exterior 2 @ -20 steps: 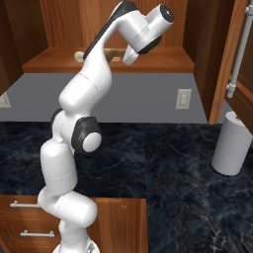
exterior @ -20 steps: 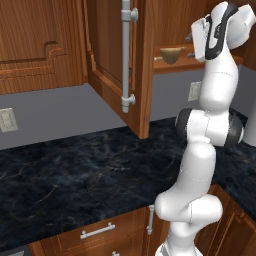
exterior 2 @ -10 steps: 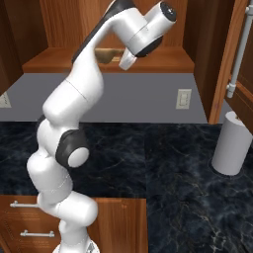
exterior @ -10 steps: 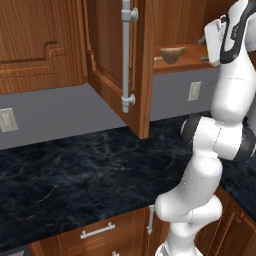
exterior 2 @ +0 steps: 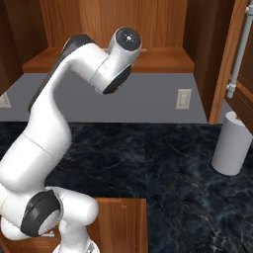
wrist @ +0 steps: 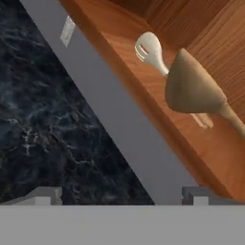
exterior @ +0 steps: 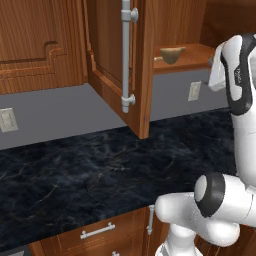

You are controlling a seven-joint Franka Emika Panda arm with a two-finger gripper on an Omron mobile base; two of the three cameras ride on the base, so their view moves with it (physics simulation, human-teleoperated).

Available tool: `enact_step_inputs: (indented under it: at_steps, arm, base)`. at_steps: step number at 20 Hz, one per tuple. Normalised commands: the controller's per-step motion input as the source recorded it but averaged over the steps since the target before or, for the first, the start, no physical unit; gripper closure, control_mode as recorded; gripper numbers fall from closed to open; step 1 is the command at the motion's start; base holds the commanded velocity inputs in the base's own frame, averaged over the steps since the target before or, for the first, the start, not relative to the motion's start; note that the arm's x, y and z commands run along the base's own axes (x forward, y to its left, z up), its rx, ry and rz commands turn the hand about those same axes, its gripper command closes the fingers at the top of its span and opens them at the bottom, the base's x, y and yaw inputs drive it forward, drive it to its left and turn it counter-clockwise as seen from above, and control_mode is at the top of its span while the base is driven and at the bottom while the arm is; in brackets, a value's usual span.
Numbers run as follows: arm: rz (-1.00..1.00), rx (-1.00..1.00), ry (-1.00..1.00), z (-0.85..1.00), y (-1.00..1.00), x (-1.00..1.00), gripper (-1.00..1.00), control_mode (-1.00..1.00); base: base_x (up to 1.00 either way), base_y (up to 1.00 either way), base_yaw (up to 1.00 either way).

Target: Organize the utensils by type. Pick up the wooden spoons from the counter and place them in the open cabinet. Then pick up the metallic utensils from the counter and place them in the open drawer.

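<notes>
Pulled back from cabinet shelf (wrist: 201, 158), gripper (wrist: 122, 194) wide open, empty. Upper right: wooden spoon (wrist: 194, 91) overlapping slotted spoon (wrist: 150, 50). Paper towel roll (exterior 2: 232, 143) right.

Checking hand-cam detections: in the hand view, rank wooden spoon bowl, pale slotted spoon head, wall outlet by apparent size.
1. Wooden spoon bowl, largest, as it lies nearest the camera.
2. Pale slotted spoon head.
3. Wall outlet, smallest, and seen at a steep angle.
</notes>
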Motion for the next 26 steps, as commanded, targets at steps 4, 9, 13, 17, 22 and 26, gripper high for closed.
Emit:
enact_step_inputs:
  at_steps: [4, 9, 13, 17, 22, 26]
  arm:
    - [-0.5, 0.0, 0.0, -0.81, 0.55, -0.96, -1.0, -1.0]
    - [-0.59, 0.0, 0.08, -0.73, 0.45, -0.71, -1.0, -1.0]
    - [-0.59, 0.14, 0.21, -0.48, 0.07, -0.39, -1.0, -1.0]
    - [-0.74, 0.3, 0.02, -0.36, -0.06, -0.65, -1.0, -1.0]
    - [-0.65, 0.41, 0.03, -0.31, -0.1, -0.62, -1.0, -1.0]
    - [-0.3, 0.45, 0.13, -0.32, -0.18, -0.4, -1.0, -1.0]
  base:
    - [0.0, 0.0, 0.0]
    - [0.0, 0.0, 0.0]
    - [0.0, 0.0, 0.0]
    - [0.0, 0.0, 0.0]
    - [0.0, 0.0, 0.0]
    - [0.0, 0.0, 0.0]
